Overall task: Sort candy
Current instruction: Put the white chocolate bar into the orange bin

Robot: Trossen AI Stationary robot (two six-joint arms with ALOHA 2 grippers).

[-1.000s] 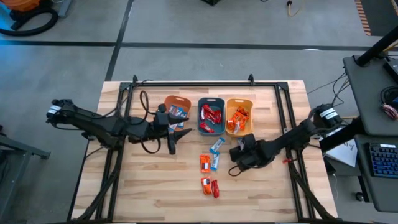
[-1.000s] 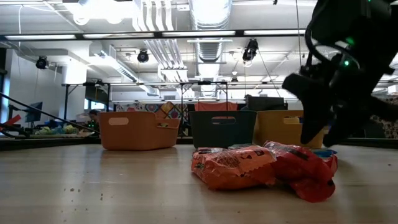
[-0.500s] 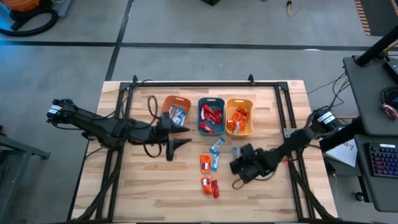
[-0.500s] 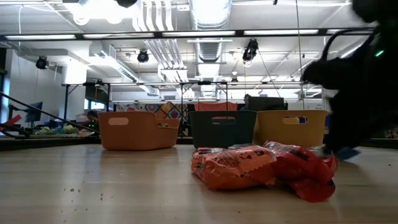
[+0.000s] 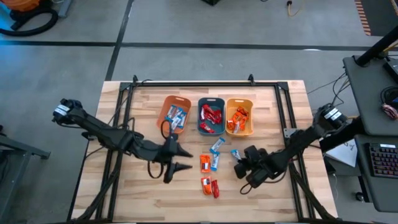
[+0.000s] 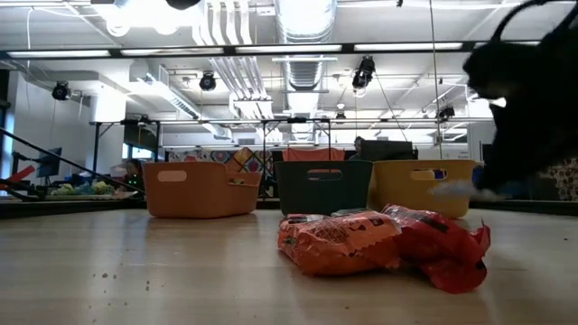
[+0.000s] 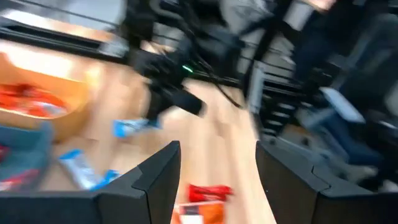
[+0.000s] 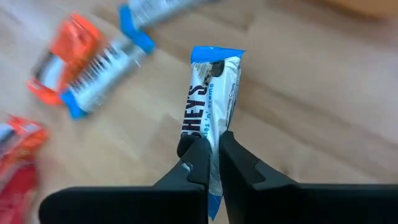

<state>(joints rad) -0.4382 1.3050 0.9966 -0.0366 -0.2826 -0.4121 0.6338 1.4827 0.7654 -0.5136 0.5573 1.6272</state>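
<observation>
overhead, table-level, two wrist views, perhaps overlapping

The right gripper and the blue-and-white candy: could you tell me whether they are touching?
Touching. In the right wrist view, the right gripper has both fingers pinched shut on the blue-and-white candy.

My low view cuts off the right tool [image 6: 533, 108] at the edge; the candy [image 6: 452, 189] beside it is blurred.

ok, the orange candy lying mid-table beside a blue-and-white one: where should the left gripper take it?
From straight above, probably, pinching across its short width mid-length. The orange candy lies flat, long axis toward the bins. A blue-and-white candy crowds one long edge, so place that finger carefully; the open left gripper is on the free side.
</observation>
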